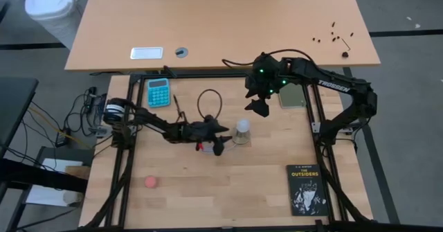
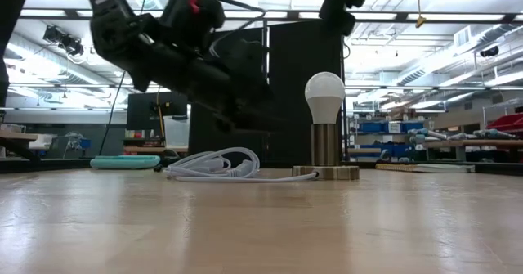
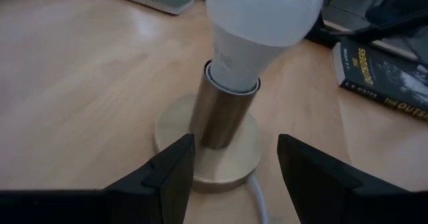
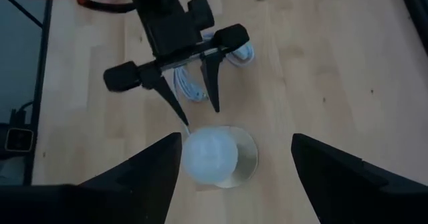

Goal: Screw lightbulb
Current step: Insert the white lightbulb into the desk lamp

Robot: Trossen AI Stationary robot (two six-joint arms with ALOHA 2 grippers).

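Two part-open claws flank your lightbulb (image 1: pixel 242 127), left claw (image 1: pixel 220 145) at its 8 o'clock, right claw (image 1: pixel 257 102) at 1 o'clock above; a careless sideways nudge could tip the socket base (image 3: pixel 206 147).

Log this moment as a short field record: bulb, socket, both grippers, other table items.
lightbulb: upright in the socket, free of both grippers
socket: metal tube on a round base, white cord trailing off
left gripper: open, low beside the bulb, not touching
right gripper: open, raised above the bulb
other items: calculator, book, pink ball
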